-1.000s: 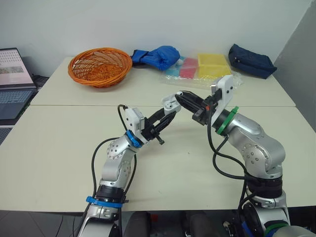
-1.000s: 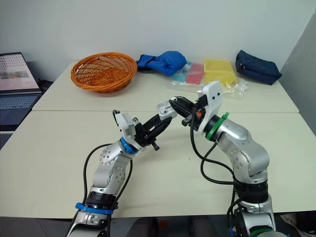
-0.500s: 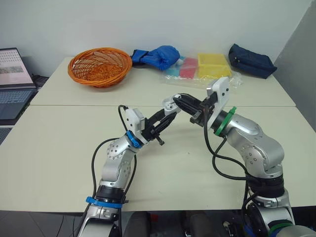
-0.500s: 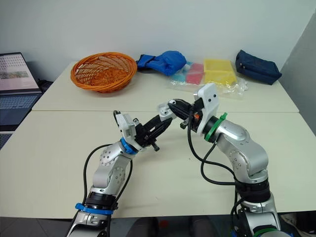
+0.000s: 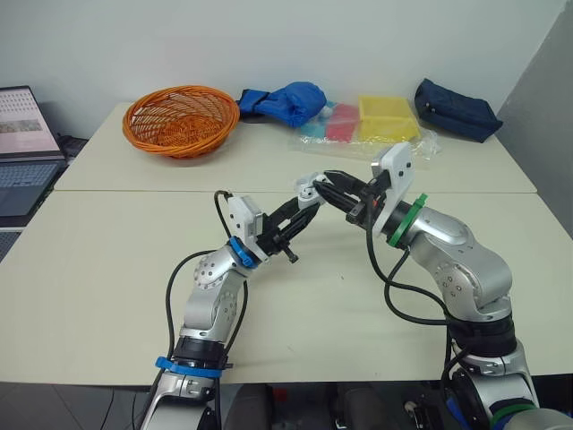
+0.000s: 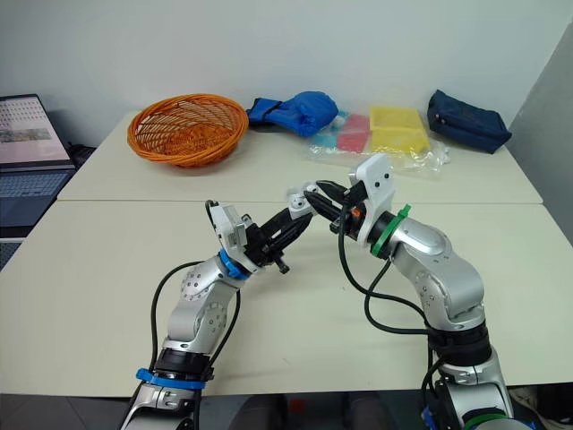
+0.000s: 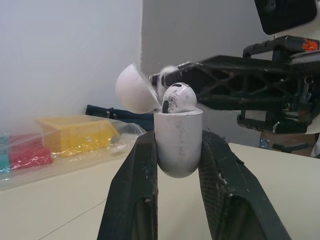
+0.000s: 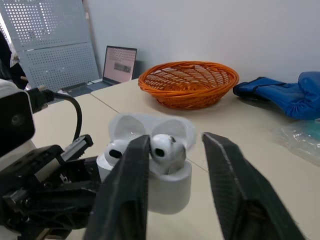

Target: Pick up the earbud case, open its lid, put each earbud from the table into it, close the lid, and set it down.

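My left gripper (image 7: 178, 137) is shut on the body of the white earbud case (image 7: 177, 142) and holds it above the table, lid (image 7: 134, 90) swung open. A white earbud (image 7: 178, 97) sticks up out of the case; in the right wrist view two earbuds (image 8: 162, 146) (image 8: 116, 150) sit in its wells. My right gripper (image 8: 176, 137) stands open just over the case, one finger (image 8: 135, 180) beside the nearer earbud. From the head, both grippers meet at the case (image 5: 307, 189) above the table's middle, with the right gripper (image 5: 328, 182) coming in from the right.
An orange wicker basket (image 5: 182, 119) stands at the back left. A blue bag (image 5: 291, 101), yellow and red packets in clear plastic (image 5: 385, 119) and a dark blue pouch (image 5: 455, 109) line the back edge. A laptop (image 5: 22, 148) sits on a separate surface far left.
My right arm has shifted a little to the left, bringing its fingers closer over the open case. The left gripper and the case have stayed in place.
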Controlling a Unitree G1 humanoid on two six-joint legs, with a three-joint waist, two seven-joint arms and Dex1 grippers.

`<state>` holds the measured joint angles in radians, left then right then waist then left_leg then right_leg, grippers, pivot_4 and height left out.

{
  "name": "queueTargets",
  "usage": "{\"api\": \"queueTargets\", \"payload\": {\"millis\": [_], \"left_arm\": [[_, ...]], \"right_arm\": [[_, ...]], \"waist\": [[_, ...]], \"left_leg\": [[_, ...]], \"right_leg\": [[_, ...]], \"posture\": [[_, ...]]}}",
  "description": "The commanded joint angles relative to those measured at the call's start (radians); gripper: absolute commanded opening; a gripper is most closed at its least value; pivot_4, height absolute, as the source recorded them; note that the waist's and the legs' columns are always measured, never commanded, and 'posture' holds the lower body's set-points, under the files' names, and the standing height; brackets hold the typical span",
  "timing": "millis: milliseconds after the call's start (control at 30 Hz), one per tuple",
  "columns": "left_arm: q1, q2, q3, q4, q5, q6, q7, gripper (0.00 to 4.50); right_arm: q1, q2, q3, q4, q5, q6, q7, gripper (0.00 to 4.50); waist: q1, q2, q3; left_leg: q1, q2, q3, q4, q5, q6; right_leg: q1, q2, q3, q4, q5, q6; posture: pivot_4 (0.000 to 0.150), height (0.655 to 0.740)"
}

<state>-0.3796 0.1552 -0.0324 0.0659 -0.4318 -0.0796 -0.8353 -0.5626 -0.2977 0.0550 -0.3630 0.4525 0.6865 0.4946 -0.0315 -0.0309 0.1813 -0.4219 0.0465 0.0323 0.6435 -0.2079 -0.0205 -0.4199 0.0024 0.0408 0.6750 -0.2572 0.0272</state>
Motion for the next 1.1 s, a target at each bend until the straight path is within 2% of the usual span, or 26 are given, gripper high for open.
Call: {"api": "queueTargets", "payload": {"millis": [33,133,400,467,600,700,833,1100], "left_arm": [[-0.009,0.0,0.004,-0.059,-0.012,-0.008,0.005,0.74],[-0.008,0.0,0.003,-0.061,-0.012,-0.005,0.004,0.74],[-0.01,0.005,0.006,-0.064,-0.013,0.004,0.002,0.74],[-0.011,0.009,0.008,-0.06,-0.014,0.004,-0.003,0.74],[-0.007,0.021,-0.001,-0.053,-0.02,0.01,-0.035,0.74],[-0.015,0.032,-0.002,-0.042,-0.027,0.018,-0.061,0.74],[-0.02,0.046,-0.008,-0.044,-0.032,0.018,-0.103,0.74],[-0.03,0.045,-0.024,-0.046,-0.022,0.012,-0.127,0.74]], "right_arm": [[-0.009,-0.006,-0.01,-0.013,0.001,-0.021,0.004,2.01],[-0.014,0.0,-0.029,-0.016,0.018,-0.021,0.002,2.01],[-0.052,-0.015,-0.177,-0.068,0.274,0.082,0.034,2.01],[-0.086,-0.053,-0.213,-0.062,0.329,0.122,0.04,2.01],[-0.157,-0.26,-0.196,0.065,0.294,0.169,0.177,2.01],[-0.181,-0.379,-0.109,0.177,0.219,0.13,0.31,1.4],[-0.251,-0.402,-0.002,0.342,0.108,0.084,0.375,0.03],[-0.41,-0.246,0.061,0.49,0.031,0.093,0.356,0.03]], "waist": [[0.0,0.0,0.0],[0.0,0.0,0.0],[0.0,0.0,0.0],[0.0,0.0,0.0],[0.001,0.0,0.0],[0.002,0.0,0.0],[-0.003,0.0,0.0],[-0.001,0.0,0.0]], "left_leg": [[0.0,0.0,0.0,0.0,0.0,0.0],[0.0,0.0,0.0,0.0,0.0,0.0],[-0.001,0.0,0.0,0.0,0.0,0.0],[-0.001,0.0,0.0,0.0,0.0,0.0],[-0.001,0.0,0.0,0.0,0.0,0.0],[-0.001,-0.001,0.001,0.0,0.0,0.0],[-0.002,0.0,0.001,-0.001,0.0,0.0],[-0.003,0.001,0.001,-0.001,0.0,0.001]], "right_leg": [[0.0,0.0,0.0,0.0,0.0,0.0],[0.0,0.0,0.0,0.0,0.0,0.0],[0.0,0.0,0.0,0.0,0.0,0.0],[0.0,0.0,0.0,0.0,0.0,0.0],[0.0,0.0,-0.001,-0.001,0.0,0.0],[0.0,-0.001,0.0,-0.002,0.0,0.0],[-0.001,0.0,0.0,-0.002,0.0,0.0],[-0.003,0.002,0.0,-0.001,0.0,-0.001]], "posture": [[0.15,0.74],[0.15,0.74],[0.15,0.74],[0.15,0.74],[0.15,0.74],[0.15,0.74],[0.15,0.74],[0.15,0.74]]}}
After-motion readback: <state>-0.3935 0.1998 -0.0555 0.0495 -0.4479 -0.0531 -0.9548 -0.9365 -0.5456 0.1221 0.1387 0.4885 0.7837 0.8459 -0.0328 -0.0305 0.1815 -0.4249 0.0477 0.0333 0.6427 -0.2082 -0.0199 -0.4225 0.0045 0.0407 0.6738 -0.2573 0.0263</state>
